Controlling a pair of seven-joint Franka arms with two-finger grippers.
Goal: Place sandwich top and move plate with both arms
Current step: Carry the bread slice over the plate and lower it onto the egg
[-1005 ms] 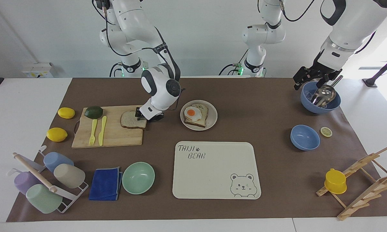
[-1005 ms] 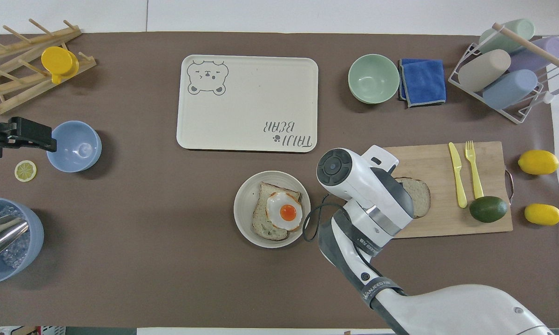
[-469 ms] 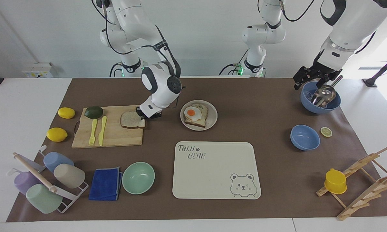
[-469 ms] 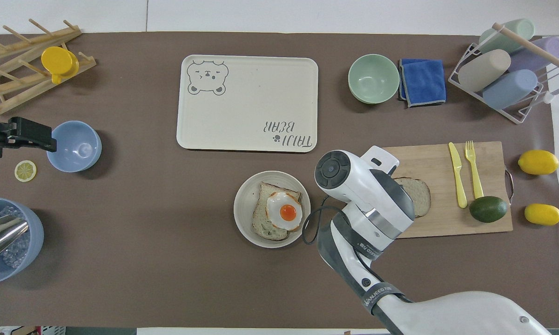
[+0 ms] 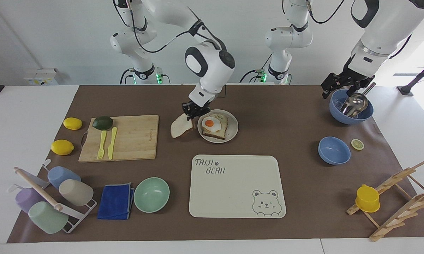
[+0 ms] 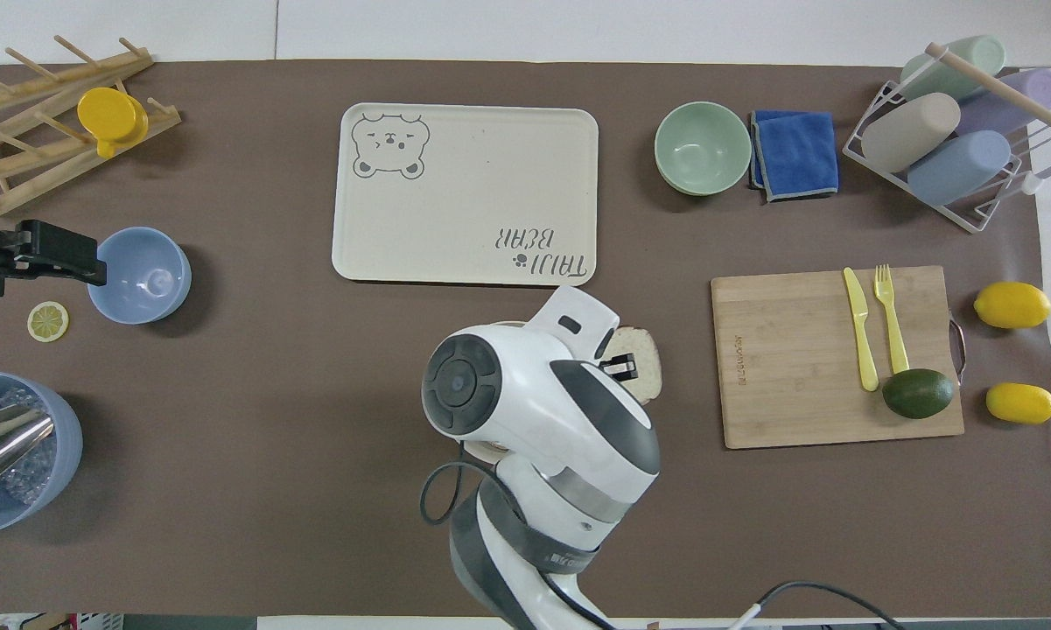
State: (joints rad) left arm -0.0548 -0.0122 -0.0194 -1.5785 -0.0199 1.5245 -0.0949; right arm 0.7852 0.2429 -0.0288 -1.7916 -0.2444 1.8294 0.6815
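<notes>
The worktop [image 5: 268,106] has a brown cover; on it lie the plate [image 5: 232,131], a bear tray [image 5: 233,190], a cutting board [image 5: 134,141], bowls and lemons.

The right gripper [image 5: 193,110], closed on the sandwich top [image 5: 181,126], hangs at the edge of the plate [image 5: 233,131]; whether the slice clears the rim cannot be judged. Open mat lies between plate and tray [image 5: 233,183], and between plate and cutting board [image 5: 134,141]. The left gripper [image 5: 339,84] waits over the small blue bowl, well apart.
</notes>
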